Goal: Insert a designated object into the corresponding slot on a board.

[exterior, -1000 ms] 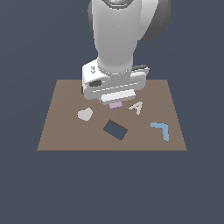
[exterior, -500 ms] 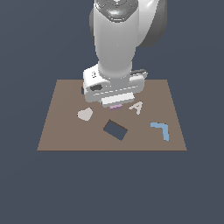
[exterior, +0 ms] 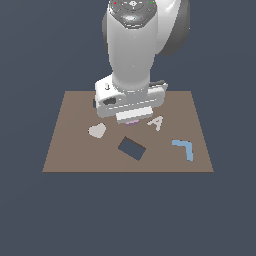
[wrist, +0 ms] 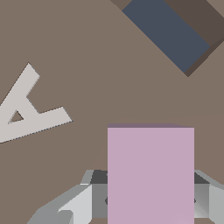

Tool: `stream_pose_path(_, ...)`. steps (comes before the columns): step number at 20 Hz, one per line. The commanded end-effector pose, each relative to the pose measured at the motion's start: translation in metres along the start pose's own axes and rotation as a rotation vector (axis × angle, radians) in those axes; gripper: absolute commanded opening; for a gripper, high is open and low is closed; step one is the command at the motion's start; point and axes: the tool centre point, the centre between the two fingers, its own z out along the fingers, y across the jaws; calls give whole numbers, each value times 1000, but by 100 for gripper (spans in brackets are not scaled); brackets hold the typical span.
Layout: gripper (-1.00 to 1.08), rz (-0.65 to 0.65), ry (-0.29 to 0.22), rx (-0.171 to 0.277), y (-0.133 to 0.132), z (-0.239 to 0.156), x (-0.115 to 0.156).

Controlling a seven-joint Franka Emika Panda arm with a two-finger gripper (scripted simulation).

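Observation:
The pale pink rectangular block [wrist: 151,175] lies flat on the brown board [exterior: 75,150]; in the exterior view only a sliver of the block [exterior: 132,122] shows under the hand. My gripper [exterior: 132,118] is low over it, closed on the block, one finger [wrist: 83,203] pressed against each side of it. The dark navy rectangular slot [exterior: 132,148] is cut into the board a short way in front of the block, and it also shows in the wrist view [wrist: 168,33].
A whitish letter A [exterior: 157,122] lies just to the exterior view's right of the block and appears in the wrist view [wrist: 26,109]. A whitish heart [exterior: 97,131] lies to the left. A light blue L-shaped piece [exterior: 184,148] sits toward the board's right.
The arm has come down toward the board, bringing the gripper over the pink block. The block and the other shapes have not moved.

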Motion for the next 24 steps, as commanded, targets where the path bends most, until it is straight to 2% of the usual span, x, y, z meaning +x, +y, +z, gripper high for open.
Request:
stream_pose_path(1, -100, -1, 0, 0, -1, 1, 0)
stream_pose_path(13, -100, -57, 0, 0, 5, -1, 7)
stream_pose_path(24, -100, -288, 0, -1, 21, -4, 38)
